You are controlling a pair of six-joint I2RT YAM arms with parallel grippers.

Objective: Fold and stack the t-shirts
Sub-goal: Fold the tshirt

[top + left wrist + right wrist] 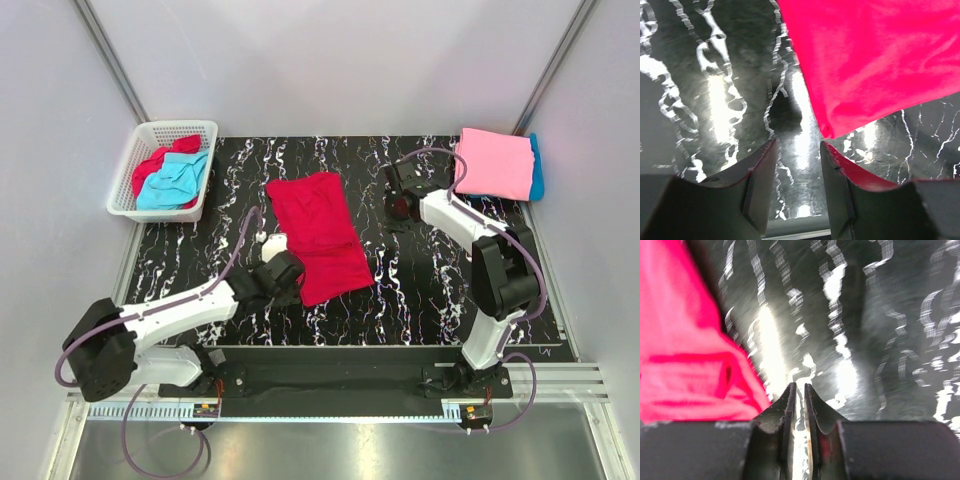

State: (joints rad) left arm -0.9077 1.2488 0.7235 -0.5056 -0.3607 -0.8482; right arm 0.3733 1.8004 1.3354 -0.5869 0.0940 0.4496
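Low beside the crimson t-shirt (pixel 318 235), left gripper (pixel 797 145) gapes empty; right gripper (pixel 799 386) hovers barely parted.

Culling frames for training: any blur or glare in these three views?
Top external view: sharp and evenly lit, the crimson red cloth t-shirt crisp. Left wrist view: in focus, but bright glare patches on the glossy black marble-patterned table. Right wrist view: motion-blurred, the table's white veins smeared into streaks, the shirt's folds soft.
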